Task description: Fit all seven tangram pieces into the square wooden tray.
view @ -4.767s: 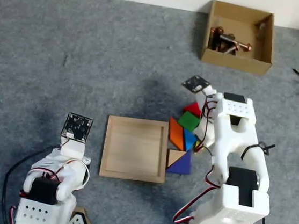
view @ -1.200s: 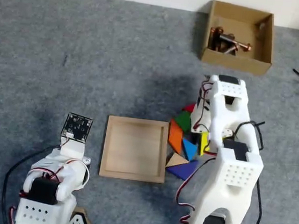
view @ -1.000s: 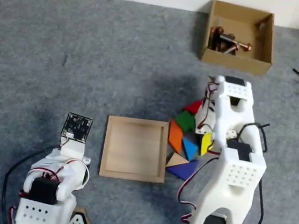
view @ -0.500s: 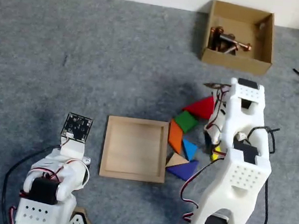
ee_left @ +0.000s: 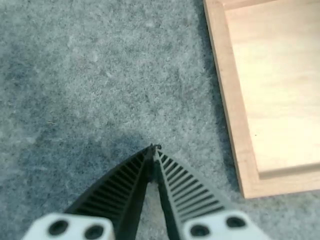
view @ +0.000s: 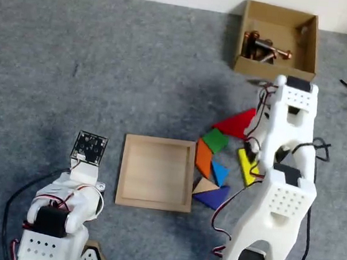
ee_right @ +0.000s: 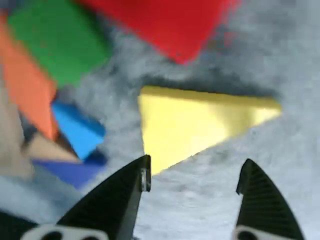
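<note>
"Yellow triangle (ee_right: 200, 125) next, you reckon?"

"That's my guess. The right pincer (ee_right: 195, 182) hangs just above it, spread wide and gripping nothing."

"How should it take it?"

"Straight down, closing across two flat edges, never on a corner, or the piece will likely twist out. It lies flat on the grey surface (view: 77, 44), so the tips must reach right down to the pile."

"Anything crowding it?"

"The red triangle (view: 237, 123) lies just beside its far corner, and the blue triangle (view: 220, 172) is near on the tray side. The green square (view: 216, 140) and orange piece (view: 203, 158) sit between it and the tray. Toward the surface's right edge there is open room, so I'd bring the outer finger down there."

"And the tray?"

"The tray (view: 159, 141) lies toward the near edge of the surface, about midway along it, with nothing in it. All seven pieces are out on the surface, clustered off its right rim. The lift should clear that rim and the pieces between. A corner seems the sensible first spot."

"The other arm?"

"The left pincer (ee_left: 154, 148) is clenched on nothing, low over the surface just beside the tray's left rim, not touching it. A cardboard box (view: 277, 43) near the far edge is well apart."
</note>
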Available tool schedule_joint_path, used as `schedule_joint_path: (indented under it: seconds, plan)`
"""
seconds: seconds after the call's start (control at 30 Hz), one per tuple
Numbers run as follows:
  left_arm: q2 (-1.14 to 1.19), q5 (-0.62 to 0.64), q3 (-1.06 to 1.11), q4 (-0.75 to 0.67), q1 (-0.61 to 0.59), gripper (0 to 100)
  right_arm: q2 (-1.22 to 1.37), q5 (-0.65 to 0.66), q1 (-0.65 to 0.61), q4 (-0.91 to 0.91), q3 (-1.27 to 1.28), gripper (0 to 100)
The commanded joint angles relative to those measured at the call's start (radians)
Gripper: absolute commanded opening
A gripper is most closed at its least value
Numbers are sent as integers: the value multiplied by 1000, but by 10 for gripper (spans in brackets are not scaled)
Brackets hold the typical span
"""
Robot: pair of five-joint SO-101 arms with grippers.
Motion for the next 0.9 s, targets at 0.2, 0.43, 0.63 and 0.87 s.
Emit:
schedule_joint_path:
  seconds: [0.2,0.43,0.63,0.87]
  plan:
    - [-7,6,19,6,7,5,-13,-559,-131,-47,-54,264]
    - [-7,6,19,6,7,5,104,-703,-153,-165,-61,264]
    - [-7,6,19,6,7,5,185,-769,-147,-196,-65,264]
    - [-7,6,19,6,7,5,188,-766,-142,-196,-65,264]
